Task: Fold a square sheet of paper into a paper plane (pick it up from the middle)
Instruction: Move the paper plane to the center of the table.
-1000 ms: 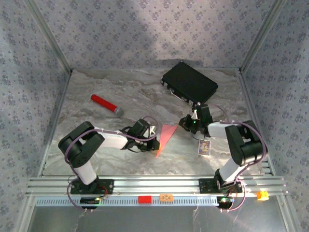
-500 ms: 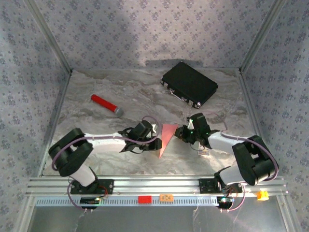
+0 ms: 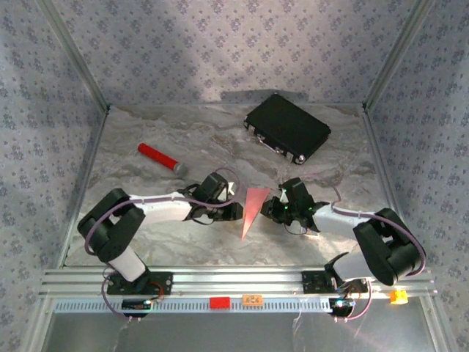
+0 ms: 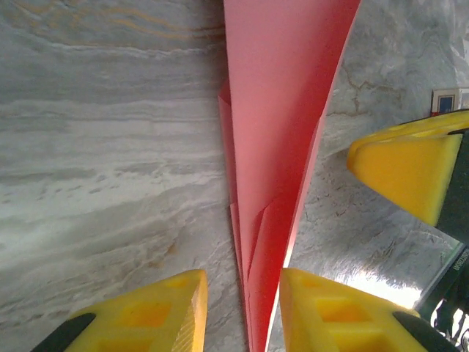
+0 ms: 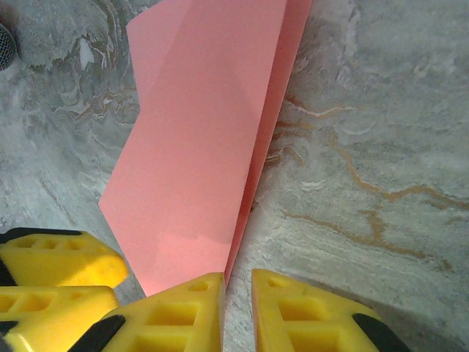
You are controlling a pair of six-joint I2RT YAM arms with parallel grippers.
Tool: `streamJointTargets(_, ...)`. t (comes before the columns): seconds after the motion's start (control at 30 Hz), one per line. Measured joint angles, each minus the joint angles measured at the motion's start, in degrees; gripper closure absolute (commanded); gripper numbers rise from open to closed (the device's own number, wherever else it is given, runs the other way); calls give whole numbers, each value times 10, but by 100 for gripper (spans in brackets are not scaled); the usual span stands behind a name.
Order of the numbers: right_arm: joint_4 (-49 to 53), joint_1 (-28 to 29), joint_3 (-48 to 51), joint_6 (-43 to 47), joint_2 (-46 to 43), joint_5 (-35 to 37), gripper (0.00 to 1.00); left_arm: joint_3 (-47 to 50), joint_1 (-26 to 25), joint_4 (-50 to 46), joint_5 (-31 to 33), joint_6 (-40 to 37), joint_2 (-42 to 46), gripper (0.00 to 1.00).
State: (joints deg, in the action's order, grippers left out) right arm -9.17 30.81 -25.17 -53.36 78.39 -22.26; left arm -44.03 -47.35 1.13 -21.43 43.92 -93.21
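The square sheet of paper is folded into a narrow salmon-pink dart, the paper plane (image 3: 253,206), lying on the marble table with its tip toward the near edge. My left gripper (image 3: 234,210) is at its left side. In the left wrist view the plane (image 4: 282,110) runs down between that gripper's (image 4: 243,282) open yellow fingers, clear of the left one. My right gripper (image 3: 276,209) sits at the plane's right edge. In the right wrist view its (image 5: 238,282) fingers stand slightly apart with bare table between them, the plane's (image 5: 198,147) folded edge beside the left fingertip.
A black case (image 3: 287,126) lies at the back right. A red cylinder with a grey cap (image 3: 161,158) lies at the left. A corner of a small printed card (image 4: 448,99) shows past the right gripper. An aluminium rail (image 3: 234,282) borders the near edge.
The left gripper has opened and let go of the plane. The right arm has swung left to the plane's right edge, and its jaws have parted slightly.
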Motion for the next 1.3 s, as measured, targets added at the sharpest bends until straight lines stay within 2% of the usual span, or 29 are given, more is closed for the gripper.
streamJointTargets(0.3,0,11,0,0,0,0,81,-7,0,1,-27,-12,-36,69)
streamJointTargets(0.9,-5,26,0,0,32,-2,83,-8,5,16,-49,-13,-49,68)
streamJointTargets(1.3,-7,26,0,0,36,-2,87,-9,8,17,-54,-13,-54,74)
